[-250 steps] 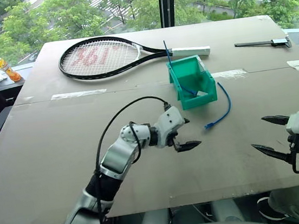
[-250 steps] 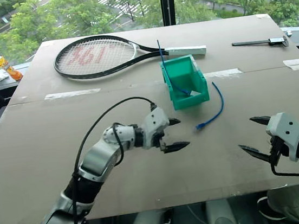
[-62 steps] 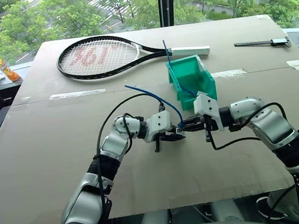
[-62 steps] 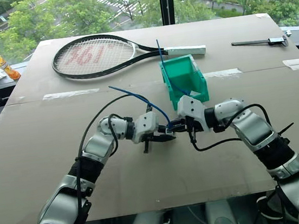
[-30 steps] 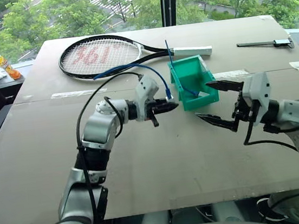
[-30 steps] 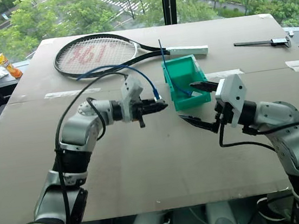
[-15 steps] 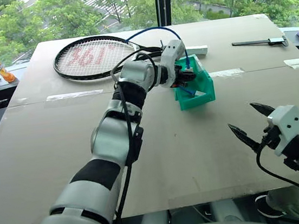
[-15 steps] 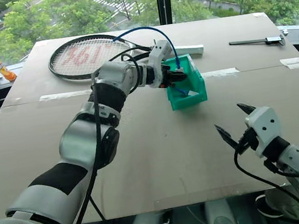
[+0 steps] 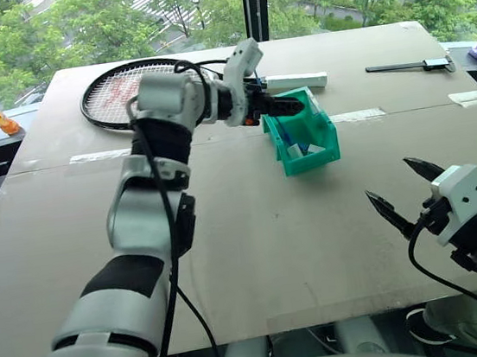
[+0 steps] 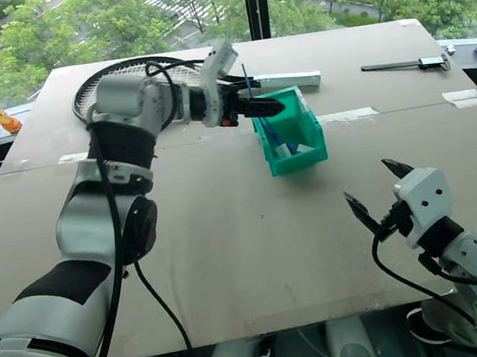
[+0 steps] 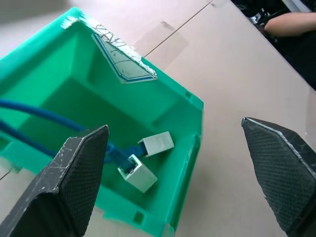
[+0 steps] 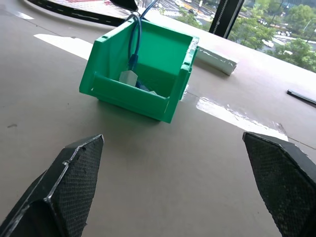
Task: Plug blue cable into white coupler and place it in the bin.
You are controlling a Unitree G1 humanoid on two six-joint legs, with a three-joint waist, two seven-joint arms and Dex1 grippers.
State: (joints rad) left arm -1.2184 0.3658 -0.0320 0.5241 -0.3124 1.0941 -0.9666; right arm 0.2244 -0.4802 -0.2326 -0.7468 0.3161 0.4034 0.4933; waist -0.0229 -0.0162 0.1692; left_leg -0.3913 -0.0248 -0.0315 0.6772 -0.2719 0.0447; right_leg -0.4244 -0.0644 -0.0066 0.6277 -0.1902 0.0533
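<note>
Since the blue cable (image 11: 29, 111) lies inside the bin (image 11: 163, 106), its plug seated in the white coupler (image 11: 137, 171) at lower centre of my left wrist view, I judge the task essentially done. Glossy teal plastic, boxy matte coupler, thin cord. My left gripper (image 9: 286, 103) hovers spread and empty; right gripper (image 9: 401, 186), lower right, gapes empty.

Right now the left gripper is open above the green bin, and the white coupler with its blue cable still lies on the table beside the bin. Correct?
Not quite. The white coupler and blue cable lie inside the bin, as the left wrist view shows. The left gripper is indeed open above it.
</note>
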